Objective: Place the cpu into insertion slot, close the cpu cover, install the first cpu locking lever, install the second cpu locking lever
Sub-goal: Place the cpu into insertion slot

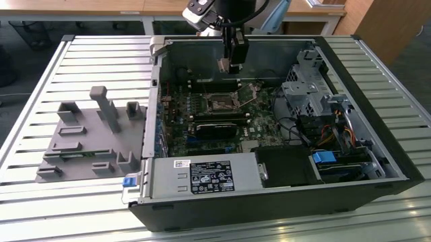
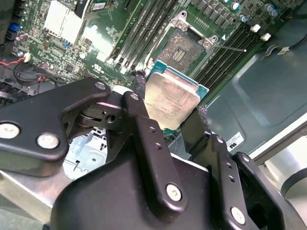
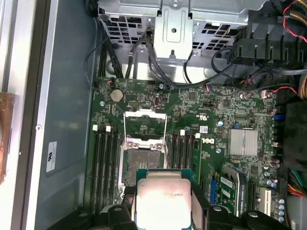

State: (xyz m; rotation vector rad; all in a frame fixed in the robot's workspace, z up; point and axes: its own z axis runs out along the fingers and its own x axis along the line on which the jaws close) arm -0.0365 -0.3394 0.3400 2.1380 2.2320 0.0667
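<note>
My gripper (image 1: 229,66) hangs inside the open computer case, above the far part of the green board. It is shut on the cpu (image 2: 172,98), a flat square chip with a dull silver top, pinched at two opposite edges between the black fingers (image 2: 139,91). In both wrist views the cpu (image 3: 163,199) floats clear above the board, a short way off the insertion slot (image 3: 142,160). That slot (image 2: 184,48) lies bare, with a dark centre and silver rim. The cpu cover (image 3: 145,122) is swung open beside it. In the exterior view the slot (image 1: 219,103) sits below the gripper.
Long black memory slots (image 3: 100,158) flank the socket. A silver heat sink (image 3: 242,141), a drive cage with cables (image 1: 310,96) and a power supply (image 1: 205,176) crowd the case. A grey fixture (image 1: 88,136) lies on the slatted table (image 1: 40,201) at the exterior view's left.
</note>
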